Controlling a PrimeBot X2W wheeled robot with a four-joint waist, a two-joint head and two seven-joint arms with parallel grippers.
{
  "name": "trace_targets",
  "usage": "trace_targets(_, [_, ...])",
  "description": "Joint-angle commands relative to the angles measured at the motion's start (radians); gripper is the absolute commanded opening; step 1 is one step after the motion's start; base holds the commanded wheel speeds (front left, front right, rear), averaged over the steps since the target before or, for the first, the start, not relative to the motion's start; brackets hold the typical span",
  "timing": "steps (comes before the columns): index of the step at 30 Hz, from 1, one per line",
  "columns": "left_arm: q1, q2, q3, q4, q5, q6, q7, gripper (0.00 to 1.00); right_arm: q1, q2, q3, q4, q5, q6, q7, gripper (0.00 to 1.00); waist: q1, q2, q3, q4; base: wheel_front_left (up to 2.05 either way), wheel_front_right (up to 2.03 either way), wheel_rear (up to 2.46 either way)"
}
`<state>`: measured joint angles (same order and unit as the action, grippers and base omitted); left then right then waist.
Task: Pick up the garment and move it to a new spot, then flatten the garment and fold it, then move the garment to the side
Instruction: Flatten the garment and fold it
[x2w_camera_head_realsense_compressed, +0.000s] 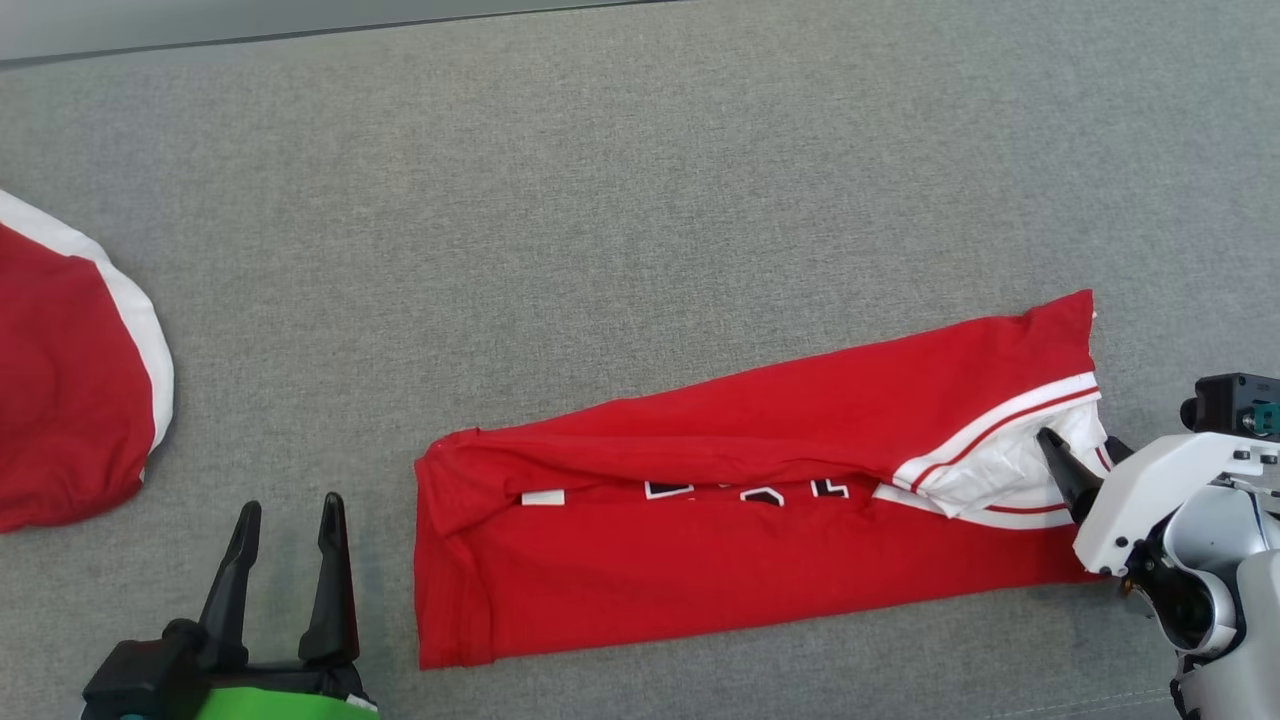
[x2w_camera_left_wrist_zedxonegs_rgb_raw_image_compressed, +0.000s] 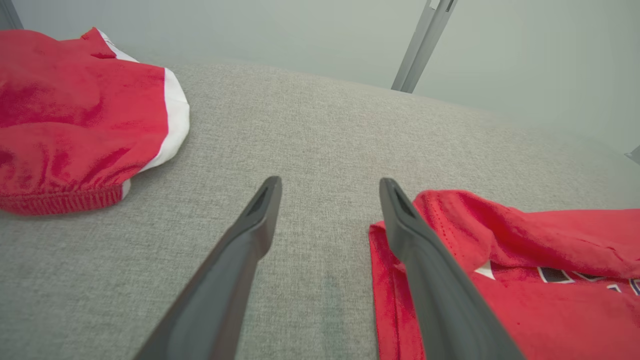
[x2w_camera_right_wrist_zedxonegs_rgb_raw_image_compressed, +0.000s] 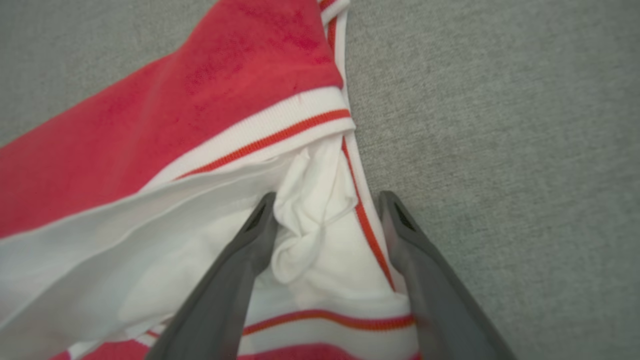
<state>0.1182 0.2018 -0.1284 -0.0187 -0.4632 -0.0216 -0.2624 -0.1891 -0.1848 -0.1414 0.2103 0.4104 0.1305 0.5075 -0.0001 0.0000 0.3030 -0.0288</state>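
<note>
Lying folded on grey cloth (x2w_camera_head_realsense_compressed: 600, 250), red garment (x2w_camera_head_realsense_compressed: 750, 560), left fingers (x2w_camera_head_realsense_compressed: 232, 575) and right fingers (x2w_camera_right_wrist_zedxonegs_rgb_raw_image_compressed: 235, 280) spread apart.

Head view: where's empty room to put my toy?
The whole far strip of the grey top beyond both clothes is bare, and so is the gap between the side red garment and the folded red garment. It's crowded at its white-trimmed end, where the right gripper sits.

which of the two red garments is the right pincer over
The long folded red jersey with striped white trim; the open right pincer straddles its white end. The bunched red white-banded garment lies far left.
</note>
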Motion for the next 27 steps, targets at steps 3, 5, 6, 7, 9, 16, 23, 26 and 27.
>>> trace_targets(3, [0.018,-0.045,0.053,0.013,0.049,-0.046,-0.003,1.00,-0.028,-0.007,0.063,0.049,0.030,0.001,-0.026,0.50,0.0001,0.0000,-0.006,0.005,0.00,0.00,0.00])
trace_targets(5, [0.022,-0.062,0.079,0.020,0.074,-0.063,-0.003,1.00,-0.045,-0.029,0.082,0.058,0.057,0.001,-0.058,0.00,0.0001,0.0000,-0.011,-0.004,0.00,0.00,0.00])
trace_targets(6, [0.023,-0.071,0.089,0.022,0.080,-0.070,-0.003,1.00,-0.050,-0.047,0.086,0.066,0.070,0.000,-0.071,0.00,0.0001,0.0000,-0.014,-0.009,0.00,0.00,0.00])
trace_targets(7, [0.024,-0.076,0.096,0.024,0.090,-0.079,-0.003,1.00,-0.059,-0.068,0.084,0.075,0.080,-0.001,-0.082,0.00,0.0001,0.0000,-0.017,-0.014,0.00,0.00,0.00])
trace_targets(9, [0.028,-0.087,0.108,0.028,0.106,-0.089,-0.003,1.00,-0.068,-0.097,0.074,0.098,0.106,-0.001,-0.090,0.00,0.0001,0.0000,-0.023,-0.024,0.00,0.00,0.00])
trace_targets(16, [0.036,-0.110,0.139,0.045,0.130,-0.107,-0.003,1.00,-0.087,-0.217,-0.092,0.162,0.132,0.000,-0.083,0.00,0.0001,0.0000,-0.045,-0.033,0.00,0.00,0.00])
trace_targets(23, [0.054,-0.127,0.151,0.062,0.136,-0.109,-0.003,1.00,-0.037,-0.291,-0.176,0.029,0.120,0.001,-0.011,0.00,0.0001,0.0000,-0.073,-0.019,0.00,0.00,0.00])
trace_targets(26, [0.069,-0.137,0.157,0.073,0.128,-0.110,-0.003,1.00,-0.006,-0.260,-0.090,-0.127,0.161,0.000,0.005,0.00,0.0001,0.0000,-0.089,-0.026,0.00,0.00,0.00])
trace_targets(27, [0.072,-0.139,0.158,0.073,0.128,-0.110,-0.003,1.00,0.005,-0.239,-0.055,-0.173,0.177,0.000,0.007,0.00,0.0001,0.0000,-0.095,-0.029,0.00,0.00,0.00])
